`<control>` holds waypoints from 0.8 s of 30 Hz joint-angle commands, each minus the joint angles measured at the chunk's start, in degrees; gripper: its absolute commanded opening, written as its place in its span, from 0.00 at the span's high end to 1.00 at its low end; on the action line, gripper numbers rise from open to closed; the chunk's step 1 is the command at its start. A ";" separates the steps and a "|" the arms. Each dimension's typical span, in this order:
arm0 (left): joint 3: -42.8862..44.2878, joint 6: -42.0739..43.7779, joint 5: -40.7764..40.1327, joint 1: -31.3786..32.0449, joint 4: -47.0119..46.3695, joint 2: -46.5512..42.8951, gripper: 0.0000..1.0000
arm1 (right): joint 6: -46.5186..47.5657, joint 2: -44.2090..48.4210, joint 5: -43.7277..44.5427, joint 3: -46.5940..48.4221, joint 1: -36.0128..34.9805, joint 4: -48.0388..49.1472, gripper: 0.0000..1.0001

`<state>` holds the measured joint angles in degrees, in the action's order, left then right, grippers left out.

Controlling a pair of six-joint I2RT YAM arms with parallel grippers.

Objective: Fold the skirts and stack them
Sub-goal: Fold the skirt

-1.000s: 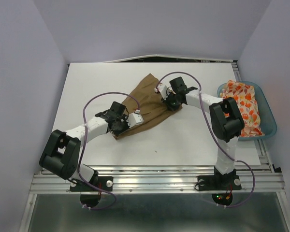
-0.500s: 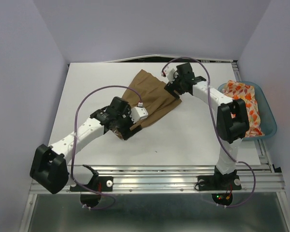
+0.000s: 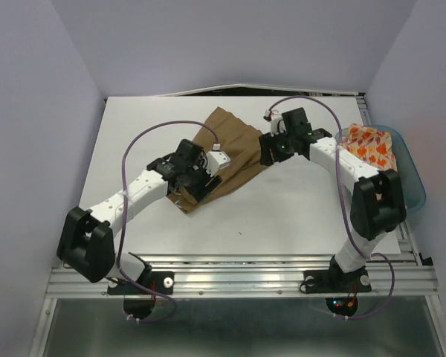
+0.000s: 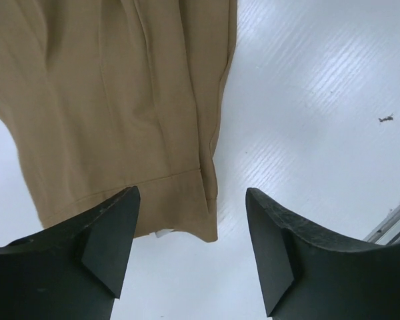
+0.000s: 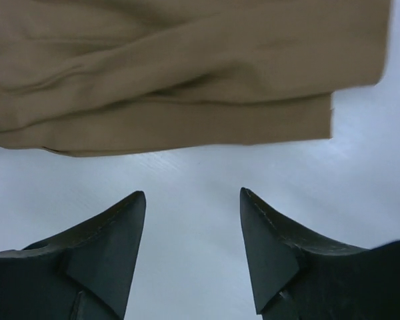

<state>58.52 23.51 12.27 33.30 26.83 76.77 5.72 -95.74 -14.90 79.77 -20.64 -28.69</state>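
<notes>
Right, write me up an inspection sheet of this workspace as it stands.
Surface: white table, flat.
Job's things: tan skirt lies mid-table, held by neither gripper; printed skirt heaped in the teal tub at the right edge.
Clutter: small dark speck near the front.
Grippers: left gripper open over the tan skirt's corner; right gripper open over bare table beside its edge.
Cables: purple cables loop above both arms.
Surroundings: pale walls; metal rail at the near edge.
</notes>
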 commanded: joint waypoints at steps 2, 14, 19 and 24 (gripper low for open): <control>0.81 -4.43 -3.03 -0.16 -3.71 3.29 0.30 | -13.44 -6.98 -5.32 -5.94 1.13 3.44 0.38; -2.80 -0.75 -5.07 -0.17 -4.07 7.51 0.48 | -24.00 -17.54 -1.53 -2.69 4.74 9.17 0.42; -3.50 0.83 -4.54 -0.16 -3.45 8.74 0.48 | -24.53 -21.84 -4.08 -0.50 5.26 10.05 0.44; -3.86 -0.39 -5.68 -0.25 -3.98 10.68 0.59 | -23.21 -29.30 -5.84 8.28 5.79 10.23 0.68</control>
<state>55.29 23.14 7.18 33.28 22.94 86.78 -18.00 -119.11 -19.92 82.96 -15.33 -19.84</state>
